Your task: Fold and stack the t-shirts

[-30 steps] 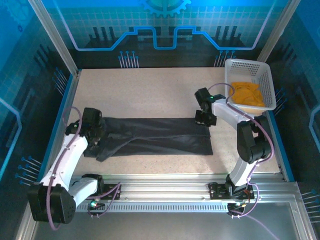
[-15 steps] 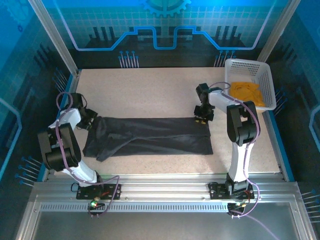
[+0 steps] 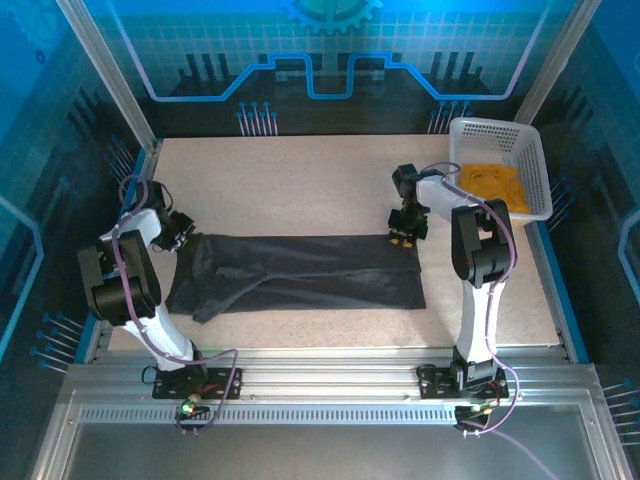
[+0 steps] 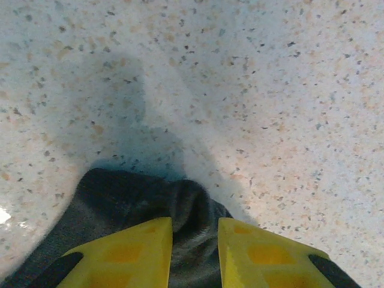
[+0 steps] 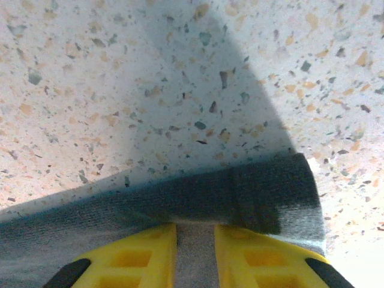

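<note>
Charcoal t-shirt (image 3: 300, 270) is laid out as a long horizontal strip across the middle of the tabletop (image 3: 290, 180), partly folded lengthwise. Its left end is more rumpled and flares toward the near edge. Left gripper (image 3: 180, 235) is down at the far-left corner of the strip, arm folded back on itself near the left edge of the tabletop. In the left wrist view the jaws are part open around a bunched hump of dark cloth, which sits between the yellow fingers (image 4: 132, 252) with bare speckled surface just beyond. Right gripper (image 3: 403, 238) is at the far-right corner of the strip. In the right wrist view its jaws are part open over the grey fabric edge, with a folded-over lip of cloth just ahead of the fingers (image 5: 132, 258). Both grippers are low, at tabletop level, and the cloth between them lies flat, not lifted. Orange t-shirt (image 3: 490, 185) is crumpled inside the white lattice basket (image 3: 495, 123) at the far-right corner, well apart from the charcoal one.
</note>
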